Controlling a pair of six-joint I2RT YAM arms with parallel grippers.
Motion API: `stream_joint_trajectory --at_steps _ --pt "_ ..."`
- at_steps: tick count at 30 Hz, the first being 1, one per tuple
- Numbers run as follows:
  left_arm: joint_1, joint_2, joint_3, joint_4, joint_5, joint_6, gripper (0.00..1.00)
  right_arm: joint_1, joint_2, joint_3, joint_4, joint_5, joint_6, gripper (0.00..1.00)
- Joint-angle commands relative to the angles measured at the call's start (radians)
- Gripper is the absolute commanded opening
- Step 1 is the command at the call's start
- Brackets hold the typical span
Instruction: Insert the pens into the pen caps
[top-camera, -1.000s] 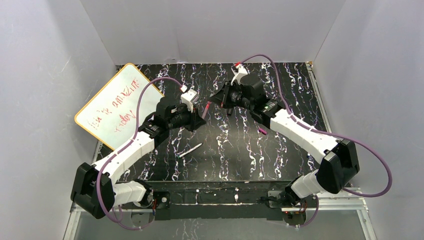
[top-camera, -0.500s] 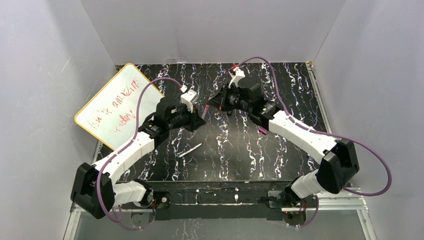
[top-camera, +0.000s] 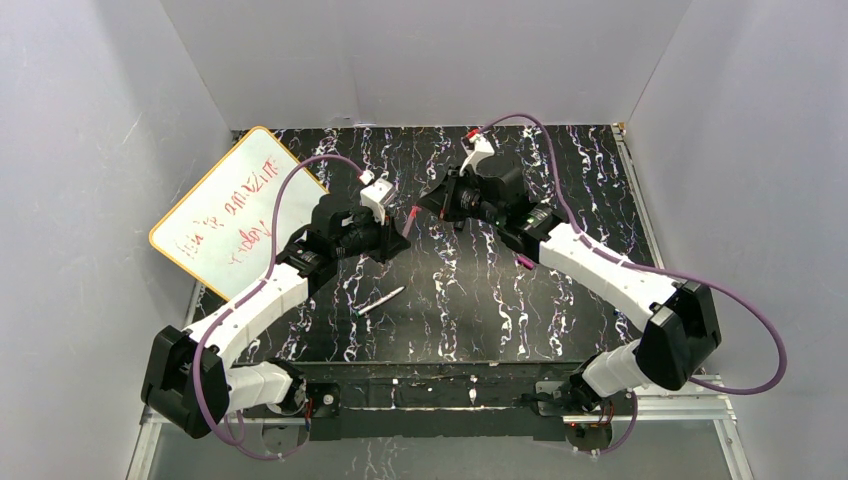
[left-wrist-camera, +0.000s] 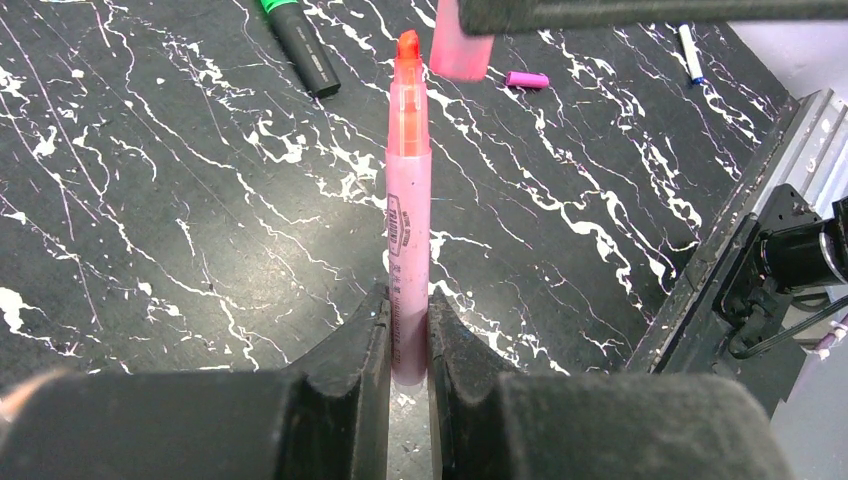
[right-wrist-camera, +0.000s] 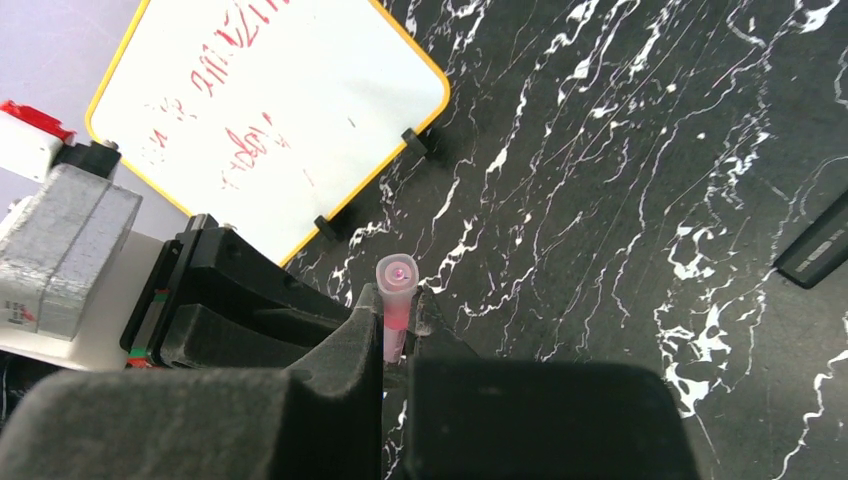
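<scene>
My left gripper (left-wrist-camera: 408, 300) is shut on the slim magenta pen (left-wrist-camera: 409, 190), whose bare orange-red tip points away from it. My right gripper (right-wrist-camera: 398, 300) is shut on the pale pink cap (right-wrist-camera: 396, 280), with the cap's open mouth facing the pen. In the left wrist view the cap (left-wrist-camera: 460, 45) hangs just to the right of the pen tip, close but apart. In the top view both grippers meet over the table's back middle, around the pen (top-camera: 411, 217). The black pen with green tip (left-wrist-camera: 300, 45), the magenta cap (left-wrist-camera: 527, 79) and the white-grey pen (top-camera: 380, 300) lie on the table.
The yellow-rimmed whiteboard (top-camera: 235, 210) with red writing leans at the back left. The black marbled table (top-camera: 560, 320) has grey walls on three sides. A metal rail (left-wrist-camera: 770, 170) runs along the table edge.
My right gripper has stayed almost in place with the cap, close to the pen tip. The left gripper has held the pen almost still.
</scene>
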Motion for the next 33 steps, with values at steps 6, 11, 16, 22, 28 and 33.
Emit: stream_joint_trajectory --at_steps 6,11,16,22,28,33 --pt "0.004 -0.019 0.0 0.003 0.037 -0.004 0.0 0.004 -0.074 -0.035 0.104 0.107 -0.027 0.02" --pt "0.003 -0.026 -0.005 0.014 0.049 -0.007 0.0 0.003 -0.058 -0.036 0.118 0.102 -0.02 0.03" --pt "0.004 -0.024 -0.005 0.016 0.058 -0.008 0.0 0.005 -0.043 -0.032 0.124 0.08 -0.012 0.03" --pt "0.004 -0.023 -0.004 0.017 0.058 -0.009 0.0 0.009 -0.036 -0.04 0.123 0.077 -0.002 0.03" --pt "0.004 -0.026 -0.004 0.018 0.058 -0.007 0.0 0.023 -0.025 -0.051 0.123 0.048 -0.002 0.03" --pt "0.004 -0.026 -0.005 0.017 0.057 -0.007 0.0 0.033 -0.015 -0.055 0.123 0.044 -0.002 0.03"
